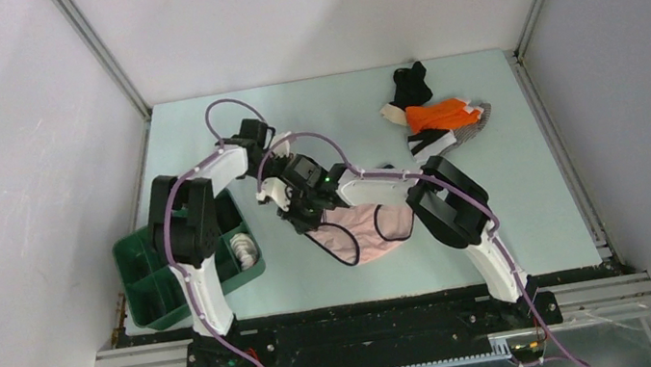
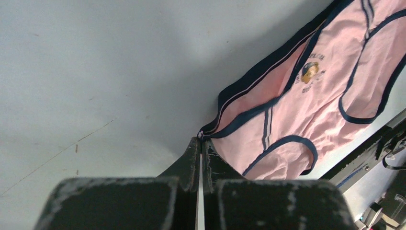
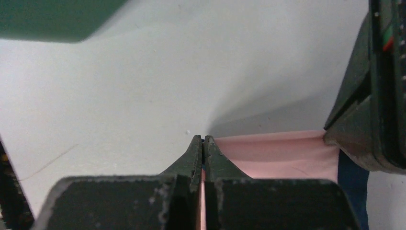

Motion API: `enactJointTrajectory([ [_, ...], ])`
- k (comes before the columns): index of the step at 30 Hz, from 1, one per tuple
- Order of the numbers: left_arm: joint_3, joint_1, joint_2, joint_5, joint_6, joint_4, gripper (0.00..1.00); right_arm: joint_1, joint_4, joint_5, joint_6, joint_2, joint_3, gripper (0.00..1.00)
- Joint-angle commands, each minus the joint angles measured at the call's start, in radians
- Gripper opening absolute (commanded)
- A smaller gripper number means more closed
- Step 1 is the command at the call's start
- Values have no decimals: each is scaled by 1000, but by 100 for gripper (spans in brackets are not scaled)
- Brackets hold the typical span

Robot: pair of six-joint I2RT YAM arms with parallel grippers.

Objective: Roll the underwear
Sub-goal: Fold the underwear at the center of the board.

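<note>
Pale pink underwear (image 1: 377, 226) with dark navy trim lies spread on the table between the arms. In the left wrist view the pink underwear (image 2: 306, 91) reaches up and right from my left gripper (image 2: 201, 139), which is shut on the corner of its navy waistband. My right gripper (image 3: 203, 140) is shut on a pink edge of the same underwear (image 3: 282, 155), with cloth showing between its fingers. From above, the left gripper (image 1: 290, 210) and right gripper (image 1: 313, 224) sit close together at the garment's left end. More underwear, black (image 1: 409, 85) and orange (image 1: 443, 114), is piled at the back right.
A green divided tray (image 1: 158, 291) stands at the front left beside the left arm, with a white rolled garment (image 1: 244, 247) in its right compartment. Its corner shows in the right wrist view (image 3: 48, 19). The left arm's wrist (image 3: 371, 96) is close on the right there.
</note>
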Motion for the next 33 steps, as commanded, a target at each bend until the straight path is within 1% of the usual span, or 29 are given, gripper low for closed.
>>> enactJointTrajectory([
  [1,66,20,-41,25,40,-38,0,17,-16,-125,103,-48,85,0],
  [4,79,20,-75,66,44,-56,0,11,8,-195,175,-87,107,0],
  [8,100,21,-103,90,27,-81,0,-6,10,-235,225,-127,107,0],
  [11,111,19,-116,100,-37,-59,0,-40,8,-257,248,-168,62,0],
  [14,121,15,-109,144,-171,4,0,-81,8,-278,261,-211,5,0],
  [18,168,-33,-76,190,-264,56,0,-145,6,-306,263,-276,-82,0],
  [23,269,-95,5,187,-297,76,0,-217,-16,-319,265,-357,-179,0],
  [33,387,-176,97,152,-333,130,0,-338,-48,-319,280,-461,-301,0],
])
